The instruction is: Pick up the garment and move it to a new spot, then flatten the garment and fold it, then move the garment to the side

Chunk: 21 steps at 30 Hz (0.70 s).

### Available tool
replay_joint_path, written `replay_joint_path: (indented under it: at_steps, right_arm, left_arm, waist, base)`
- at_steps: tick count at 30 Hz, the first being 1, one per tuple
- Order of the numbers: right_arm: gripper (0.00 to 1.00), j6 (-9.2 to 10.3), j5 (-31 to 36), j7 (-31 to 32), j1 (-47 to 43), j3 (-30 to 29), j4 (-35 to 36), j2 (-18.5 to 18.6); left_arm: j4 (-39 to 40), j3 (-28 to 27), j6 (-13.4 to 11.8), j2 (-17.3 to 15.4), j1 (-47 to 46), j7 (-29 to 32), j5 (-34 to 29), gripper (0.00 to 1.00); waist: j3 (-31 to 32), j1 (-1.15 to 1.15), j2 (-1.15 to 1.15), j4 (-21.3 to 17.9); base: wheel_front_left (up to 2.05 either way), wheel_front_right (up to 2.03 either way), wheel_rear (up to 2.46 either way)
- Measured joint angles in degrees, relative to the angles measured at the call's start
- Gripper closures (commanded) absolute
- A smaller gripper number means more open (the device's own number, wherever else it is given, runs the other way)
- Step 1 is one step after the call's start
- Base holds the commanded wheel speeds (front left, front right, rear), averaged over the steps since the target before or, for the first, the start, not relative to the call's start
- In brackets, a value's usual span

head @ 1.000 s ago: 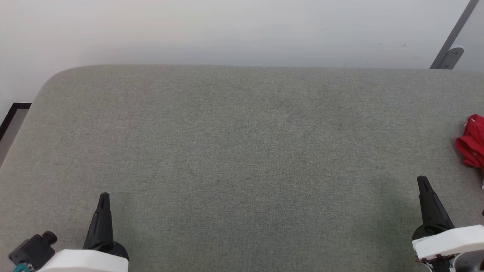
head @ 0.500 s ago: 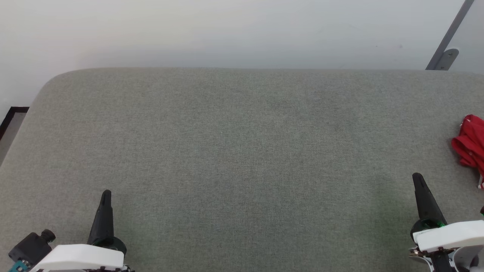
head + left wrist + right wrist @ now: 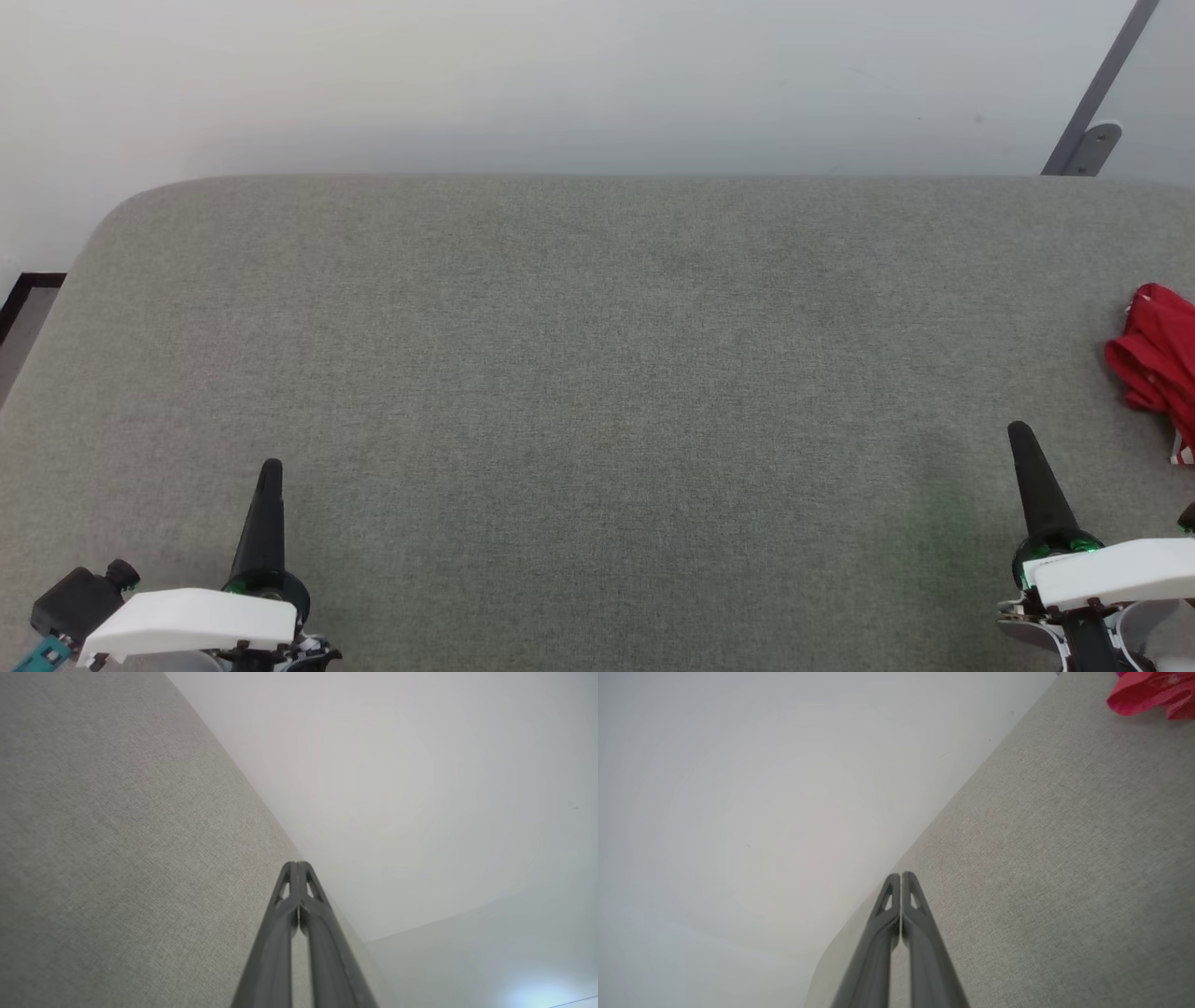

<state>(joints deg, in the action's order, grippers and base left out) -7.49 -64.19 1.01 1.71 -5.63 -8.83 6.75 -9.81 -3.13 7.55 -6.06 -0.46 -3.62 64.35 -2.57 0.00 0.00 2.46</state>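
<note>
— Where is the garment?
— The garment [image 3: 1156,359] lies crumpled in a red heap at the far right edge of the head view, cut off by the frame. A bit of white-and-red striped trim shows at its lower edge. It rests on the grey fabric surface [image 3: 597,373].
— Is anything touching it?
— No. The right gripper [image 3: 1019,431] is the nearer one, to the garment's left and lower in that view, apart from it. Its two dark fingers are pressed together to a single point, holding nothing.
— Does its wrist camera agree?
— Yes: the fingers meet at their tips there, and the red cloth sits in the top right corner, well apart from them.
— And the other arm?
— The left gripper [image 3: 271,465] sits at the lower left, well apart from the garment, across the width of the surface. It is clenched too, and empty. The left wrist view shows its tips touching, over the grey fabric and beside the pale wall [image 3: 560,75].
— Anything else around?
— A grey metal strip [image 3: 1109,77] with a bracket [image 3: 1090,142] leans against the wall at upper right. A dark-edged patch of floor [image 3: 28,299] shows past the rounded left corner.
</note>
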Motion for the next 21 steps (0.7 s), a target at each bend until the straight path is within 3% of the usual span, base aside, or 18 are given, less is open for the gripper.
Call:
replay_joint_path:
  at_steps: [21]
  right_arm:
    - [1.0,0.0,-10.18,1.87,1.31,-0.21,-1.97,-1.31]
  left_arm:
    - [-1.52,-0.58,0.0,0.62,-1.81,3.14,10.62,1.0]
  waist:
    - [0.72,0.0,0.0,-0.74]
  base:
    - [0.0,0.0,0.0]
